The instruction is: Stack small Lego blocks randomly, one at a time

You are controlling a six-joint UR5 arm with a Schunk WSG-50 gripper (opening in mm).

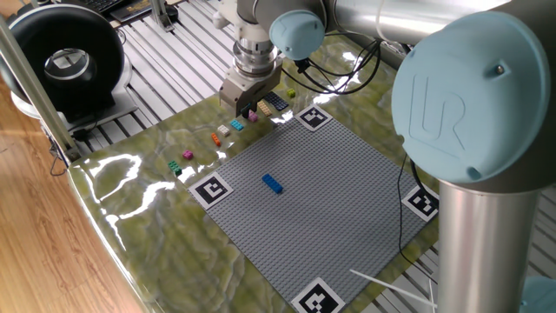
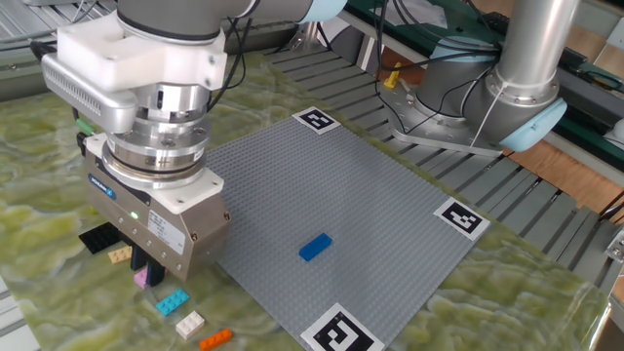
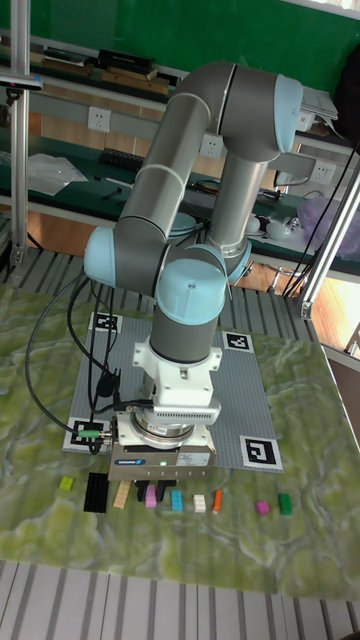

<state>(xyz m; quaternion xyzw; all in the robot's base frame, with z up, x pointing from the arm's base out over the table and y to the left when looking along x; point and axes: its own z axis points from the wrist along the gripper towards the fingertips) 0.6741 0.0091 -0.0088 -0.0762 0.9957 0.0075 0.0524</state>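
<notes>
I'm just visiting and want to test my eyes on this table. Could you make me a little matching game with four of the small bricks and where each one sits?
Things:
1. blue brick
2. pink brick
3. orange brick
4. white brick

Places:
A. under the gripper, at its fingers
B. alone on the grey studded baseplate
C. on the green mat, between the cyan brick and the orange one
D. on the green mat, close to the baseplate's corner marker

Pairs: 1-B, 2-A, 3-D, 4-C
</notes>
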